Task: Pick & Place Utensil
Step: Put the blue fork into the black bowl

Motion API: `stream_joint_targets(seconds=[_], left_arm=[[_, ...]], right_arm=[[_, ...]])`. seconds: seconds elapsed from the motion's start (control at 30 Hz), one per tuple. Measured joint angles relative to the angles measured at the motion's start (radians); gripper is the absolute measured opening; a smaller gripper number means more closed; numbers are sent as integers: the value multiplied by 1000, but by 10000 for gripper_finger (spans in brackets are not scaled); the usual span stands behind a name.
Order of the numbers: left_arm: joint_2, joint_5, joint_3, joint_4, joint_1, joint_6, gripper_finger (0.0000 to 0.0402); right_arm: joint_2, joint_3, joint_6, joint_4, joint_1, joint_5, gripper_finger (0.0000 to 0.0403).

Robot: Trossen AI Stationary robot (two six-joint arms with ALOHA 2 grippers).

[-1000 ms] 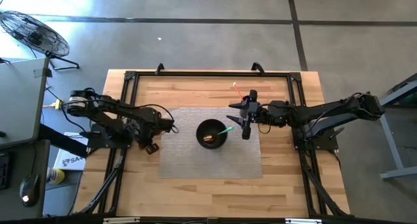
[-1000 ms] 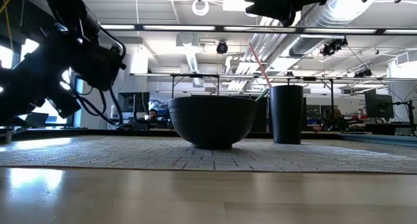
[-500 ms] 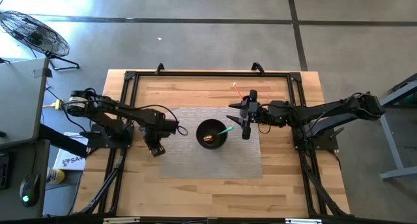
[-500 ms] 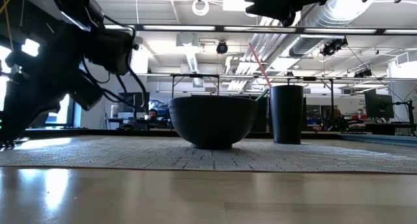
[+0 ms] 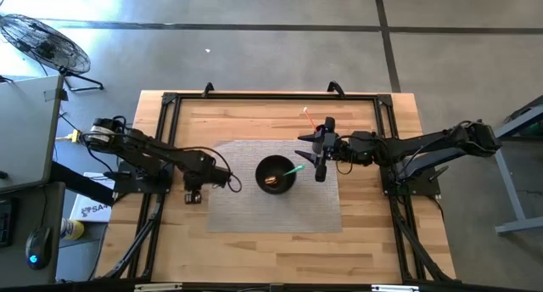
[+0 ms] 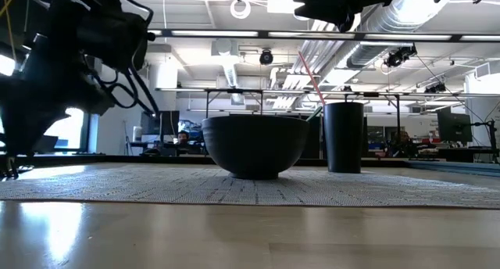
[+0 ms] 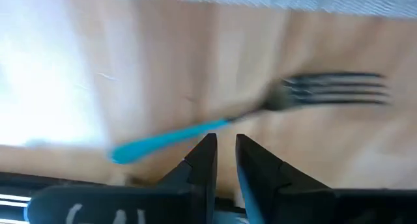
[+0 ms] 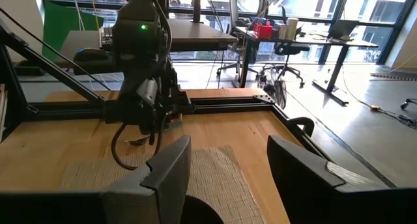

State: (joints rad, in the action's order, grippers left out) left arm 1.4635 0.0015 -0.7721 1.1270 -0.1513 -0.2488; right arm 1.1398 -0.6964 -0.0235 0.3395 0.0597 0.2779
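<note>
A light wooden table (image 5: 280,241) with a black frame fills the middle of the high view, and a grey woven mat (image 5: 254,207) covers its centre. On the mat sits a black bowl (image 5: 276,173) holding a green-handled utensil (image 5: 293,169) that leans over the rim toward the right arm, with something brownish in the bowl's bottom that is too small to tell. Behind the bowl in the low view stands a dark cup (image 6: 344,136) with a red stick (image 6: 311,77) angling out of it; from above this cup is mostly hidden under the right arm. The right gripper (image 5: 320,160) hangs above the mat just beside the bowl, and in its wrist view its fingers (image 8: 166,165) stand wide apart with nothing between them. The left arm reaches over the bare wood at the mat's left edge, where the left gripper (image 5: 193,193) points down at the table. In the left wrist view its fingers (image 7: 205,162) are drawn narrow, nearly together, holding nothing. Just ahead of them a fork (image 7: 260,107) with a blue handle and dark metal tines lies flat on the wood, off the mat and not gripped; whether the fingertips touch it cannot be told. The fork is hidden under the arm in the high view.
</note>
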Motion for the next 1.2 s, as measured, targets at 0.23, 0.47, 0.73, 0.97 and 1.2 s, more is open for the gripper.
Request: stream_joint_targets(seconds=[0.23, 0.47, 0.73, 0.97, 1.2], left_arm=[[0, -54, -9, -1, -1, 22, 53], [0, -43, -9, 0, -66, 35, 53], [0, -86, -9, 6, -177, 15, 53], [0, -89, -9, 2, -190, 8, 53], [94, -119, -116, -5, -190, 99, 53]], right_arm=[[0, 0, -1, 1, 0, 0, 197], [0, 0, -2, 0, 0, 0, 197], [0, 0, -2, 0, 0, 0, 197], [0, 0, -2, 0, 0, 0, 197], [0, 0, -2, 1, -1, 5, 197]])
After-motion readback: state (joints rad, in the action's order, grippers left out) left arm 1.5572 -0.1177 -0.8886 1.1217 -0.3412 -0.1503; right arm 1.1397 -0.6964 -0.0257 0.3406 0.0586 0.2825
